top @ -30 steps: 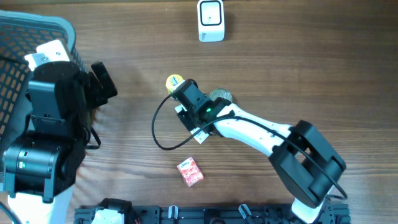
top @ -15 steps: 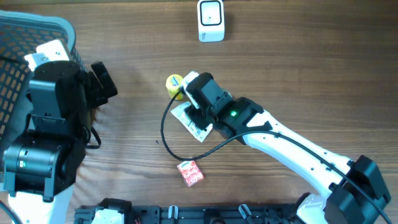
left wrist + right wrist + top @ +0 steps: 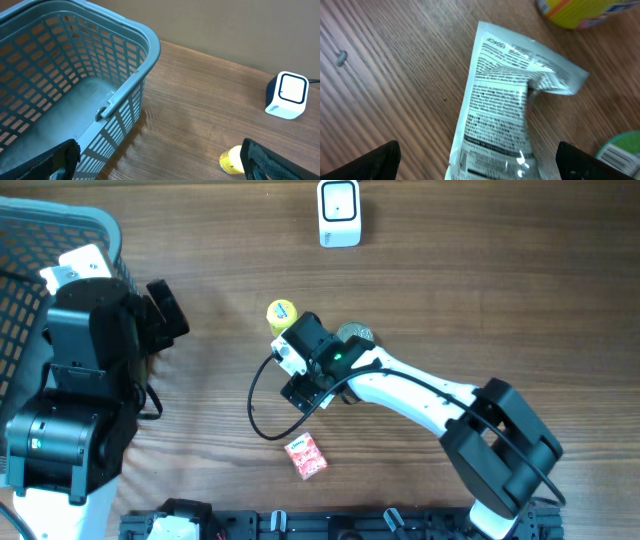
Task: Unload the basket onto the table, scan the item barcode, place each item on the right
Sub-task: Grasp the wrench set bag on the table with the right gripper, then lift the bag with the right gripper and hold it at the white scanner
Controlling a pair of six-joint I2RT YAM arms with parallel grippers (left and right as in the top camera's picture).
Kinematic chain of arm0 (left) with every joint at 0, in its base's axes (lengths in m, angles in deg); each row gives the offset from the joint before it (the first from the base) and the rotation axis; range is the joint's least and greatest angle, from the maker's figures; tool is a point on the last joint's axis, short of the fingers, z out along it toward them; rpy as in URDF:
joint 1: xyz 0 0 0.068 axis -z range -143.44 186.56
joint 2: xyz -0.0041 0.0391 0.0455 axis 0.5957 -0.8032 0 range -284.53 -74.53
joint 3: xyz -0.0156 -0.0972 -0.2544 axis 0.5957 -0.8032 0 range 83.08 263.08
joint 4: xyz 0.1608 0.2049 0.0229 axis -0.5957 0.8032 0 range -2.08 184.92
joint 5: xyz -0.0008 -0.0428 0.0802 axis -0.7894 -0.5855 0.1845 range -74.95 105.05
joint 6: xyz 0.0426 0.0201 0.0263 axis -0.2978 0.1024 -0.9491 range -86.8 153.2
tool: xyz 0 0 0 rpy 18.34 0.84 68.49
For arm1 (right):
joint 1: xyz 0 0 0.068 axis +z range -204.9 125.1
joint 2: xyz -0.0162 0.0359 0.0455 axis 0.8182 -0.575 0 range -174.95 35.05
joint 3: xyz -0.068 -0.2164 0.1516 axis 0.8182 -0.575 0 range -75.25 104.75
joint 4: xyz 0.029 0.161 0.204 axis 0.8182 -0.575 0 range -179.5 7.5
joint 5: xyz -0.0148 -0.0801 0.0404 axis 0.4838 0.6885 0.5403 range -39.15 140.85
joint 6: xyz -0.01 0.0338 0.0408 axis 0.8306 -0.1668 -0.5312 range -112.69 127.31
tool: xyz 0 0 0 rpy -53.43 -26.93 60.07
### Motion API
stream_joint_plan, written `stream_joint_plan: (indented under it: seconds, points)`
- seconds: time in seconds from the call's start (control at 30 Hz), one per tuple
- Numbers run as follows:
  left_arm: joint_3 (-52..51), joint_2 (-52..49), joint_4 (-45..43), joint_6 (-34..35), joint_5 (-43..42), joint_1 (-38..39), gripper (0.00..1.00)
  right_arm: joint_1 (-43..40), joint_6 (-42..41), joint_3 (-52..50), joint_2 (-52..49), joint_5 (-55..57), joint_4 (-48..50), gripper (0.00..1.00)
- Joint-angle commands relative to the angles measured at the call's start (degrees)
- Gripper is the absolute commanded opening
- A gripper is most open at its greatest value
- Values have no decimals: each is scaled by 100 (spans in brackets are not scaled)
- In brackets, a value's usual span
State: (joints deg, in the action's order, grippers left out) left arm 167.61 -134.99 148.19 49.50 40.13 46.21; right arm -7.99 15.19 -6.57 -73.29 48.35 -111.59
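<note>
1. The right claw [image 3: 477,156] is open wide. Its two fingers point down at the table [image 3: 480,280], one on each side of a packet.
2. The packet [image 3: 505,100] is silver and white with lots of tiny black writing on it. It lies flat on the wood with the writing side up. It sits between the fingers, and neither finger is touching it.
3. From above, the right claw hides almost all of the packet.
4. A yellow tub [image 3: 282,312] stands just beside the top end of the packet. A round thing with a green top [image 3: 355,332] is near it too, on the other side of the arm.
5. The white scanner [image 3: 338,213] stands at the far edge of the table, well apart from the packet.
6. A small red packet [image 3: 306,457] lies near the front edge.
7. The left claw [image 3: 160,162] is open wide as well and holds nothing. It hangs beside the blue basket [image 3: 125,95] on the left side.
</note>
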Motion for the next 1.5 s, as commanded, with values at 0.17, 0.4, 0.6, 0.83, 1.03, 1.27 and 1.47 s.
stream_joint_plan:
  seconds: [0.17, 0.4, 0.6, 0.83, 1.03, 1.27, 1.47]
  points:
    - [-24, -96, 4, 92, 98, -7, 100, 39, 396, 74, -638, 498, 555, 100]
    - [-24, -275, 7, 92, 98, -7, 100, 37, 396, 74, -656, 636, 892, 82]
    - [-24, -286, 7, 90, 98, -7, 100, 37, 271, 74, -658, 636, 870, 38]
    - [-24, -286, 9, 90, 101, -7, 100, 37, 219, 74, -654, 651, 922, 12]
    - [-24, -251, 4, 90, 208, -7, 100, 39, 96, 90, -564, 763, 911, 8]
    - [-24, -11, 7, 90, 334, -7, 100, 39, -57, 289, -393, 356, 887, 5]
    - [-24, 114, 15, 90, 358, -7, 100, 120, -76, 304, -173, -39, 872, 5]
